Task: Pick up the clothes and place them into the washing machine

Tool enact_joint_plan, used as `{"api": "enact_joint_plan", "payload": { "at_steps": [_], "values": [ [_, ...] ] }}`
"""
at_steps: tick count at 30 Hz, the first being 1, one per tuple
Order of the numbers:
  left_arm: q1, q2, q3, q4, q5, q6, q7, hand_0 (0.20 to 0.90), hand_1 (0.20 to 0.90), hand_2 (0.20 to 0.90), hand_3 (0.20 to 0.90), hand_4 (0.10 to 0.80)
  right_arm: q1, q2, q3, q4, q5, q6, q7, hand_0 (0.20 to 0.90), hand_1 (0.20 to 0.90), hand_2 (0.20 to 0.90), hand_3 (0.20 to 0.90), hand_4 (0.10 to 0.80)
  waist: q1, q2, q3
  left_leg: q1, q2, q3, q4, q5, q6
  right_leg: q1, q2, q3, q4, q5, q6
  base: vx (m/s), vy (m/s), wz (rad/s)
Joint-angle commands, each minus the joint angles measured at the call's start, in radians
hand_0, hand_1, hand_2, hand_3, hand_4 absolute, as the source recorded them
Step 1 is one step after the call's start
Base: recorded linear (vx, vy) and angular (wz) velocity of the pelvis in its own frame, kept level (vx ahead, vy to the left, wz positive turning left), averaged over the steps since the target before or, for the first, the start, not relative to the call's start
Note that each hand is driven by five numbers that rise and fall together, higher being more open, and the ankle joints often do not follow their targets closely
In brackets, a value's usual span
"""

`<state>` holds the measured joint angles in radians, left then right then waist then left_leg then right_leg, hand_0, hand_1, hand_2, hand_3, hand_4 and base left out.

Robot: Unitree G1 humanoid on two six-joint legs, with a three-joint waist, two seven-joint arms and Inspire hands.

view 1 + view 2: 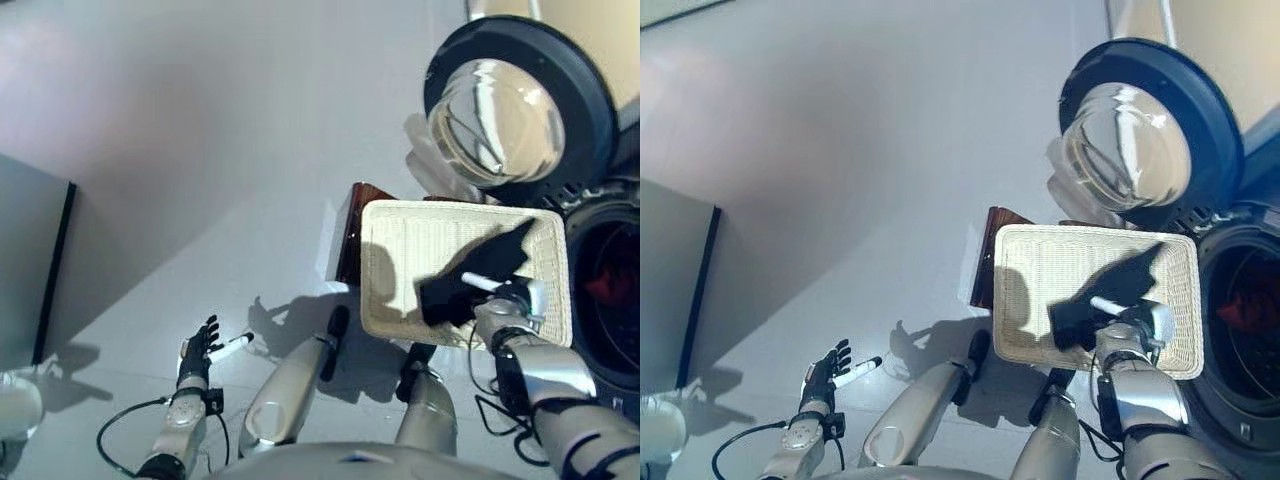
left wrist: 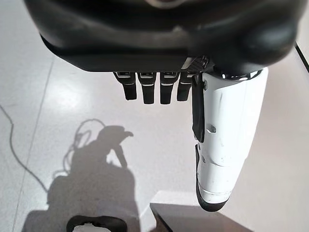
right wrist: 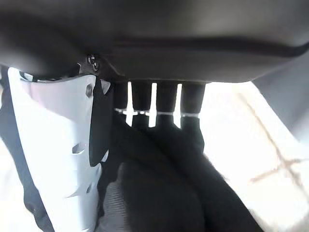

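Note:
A black cloth (image 1: 462, 288) lies in a white wicker basket (image 1: 400, 215). My right hand (image 1: 508, 298) grips that cloth at the basket's near right corner. In the right wrist view its fingers (image 3: 166, 104) run straight down onto the black cloth (image 3: 164, 193), with the white-covered thumb (image 3: 58, 145) straight alongside. The washing machine drum (image 1: 600, 330) gapes at the right, its round door (image 1: 515, 110) swung wide, and something red (image 1: 612, 280) lies inside. My left hand (image 1: 197, 355) hangs open and empty above the floor at the lower left.
The basket sits on a dark brown stool (image 1: 352, 235) just left of the drum. The door's clear glass bowl shows behind the basket. A grey cabinet (image 1: 25, 260) and a white object (image 1: 15, 405) stand at the far left.

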<state>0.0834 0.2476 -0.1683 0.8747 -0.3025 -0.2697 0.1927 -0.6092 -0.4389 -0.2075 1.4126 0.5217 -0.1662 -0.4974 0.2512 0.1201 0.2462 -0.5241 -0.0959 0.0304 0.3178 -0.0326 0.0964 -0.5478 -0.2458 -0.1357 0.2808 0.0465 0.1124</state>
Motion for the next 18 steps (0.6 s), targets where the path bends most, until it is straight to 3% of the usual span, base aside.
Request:
{"api": "enact_joint_plan", "payload": {
  "at_steps": [1, 4, 6, 12, 18],
  "values": [
    [0.028, 0.005, 0.039, 0.067, -0.078, -0.063, -0.005, 0.900, 0.900, 0.900, 0.900, 0.800, 0.033, -0.038, -0.104, -0.152, 0.420, -0.240, 0.094, 0.200, 0.200, 0.200, 0.200, 0.300, -0.017, 0.082, -0.021, -0.062, 0.010, -0.038, -0.044, 0.053, -0.096, 0.024, 0.046, -0.011, 0.030, -0.057, -0.045, 0.018, 0.074, -0.39],
    [0.035, -0.009, 0.021, 0.098, -0.115, -0.075, -0.020, 0.900, 0.900, 0.900, 0.900, 0.800, 0.097, 0.046, -0.115, -0.239, 0.492, -0.297, 0.130, 0.200, 0.200, 0.200, 0.200, 0.300, -0.029, 0.089, -0.026, -0.056, 0.011, -0.027, -0.051, 0.054, -0.096, 0.023, 0.052, 0.004, 0.026, -0.058, -0.046, 0.013, 0.051, -0.34],
    [0.049, -0.034, -0.009, 0.122, -0.155, -0.089, -0.032, 0.900, 0.900, 0.900, 0.900, 0.800, 0.127, 0.126, -0.150, -0.406, 0.555, -0.382, 0.132, 0.200, 0.200, 0.200, 0.200, 0.300, -0.048, 0.113, -0.031, -0.053, 0.010, -0.021, -0.052, 0.055, -0.098, 0.026, 0.054, 0.016, 0.019, -0.059, -0.045, 0.028, 0.027, -0.35],
    [0.045, -0.058, -0.078, 0.124, -0.191, -0.111, -0.029, 0.900, 0.900, 0.900, 0.900, 0.800, 0.041, 0.111, -0.238, -0.455, 0.578, -0.480, 0.039, 0.200, 0.200, 0.200, 0.200, 0.300, -0.058, 0.170, -0.048, -0.036, 0.000, -0.013, -0.073, 0.052, -0.096, 0.025, 0.053, 0.038, 0.016, -0.061, -0.044, 0.022, 0.020, -0.08],
    [0.035, -0.075, -0.121, 0.141, -0.192, -0.114, -0.018, 0.900, 0.900, 0.900, 0.900, 0.800, -0.052, 0.056, -0.253, -0.410, 0.552, -0.492, -0.035, 0.200, 0.200, 0.200, 0.200, 0.300, -0.055, 0.209, -0.055, -0.035, 0.002, 0.006, -0.077, 0.046, -0.093, 0.013, 0.059, 0.063, 0.016, -0.061, -0.043, 0.023, 0.017, -0.22]
  ]
}}
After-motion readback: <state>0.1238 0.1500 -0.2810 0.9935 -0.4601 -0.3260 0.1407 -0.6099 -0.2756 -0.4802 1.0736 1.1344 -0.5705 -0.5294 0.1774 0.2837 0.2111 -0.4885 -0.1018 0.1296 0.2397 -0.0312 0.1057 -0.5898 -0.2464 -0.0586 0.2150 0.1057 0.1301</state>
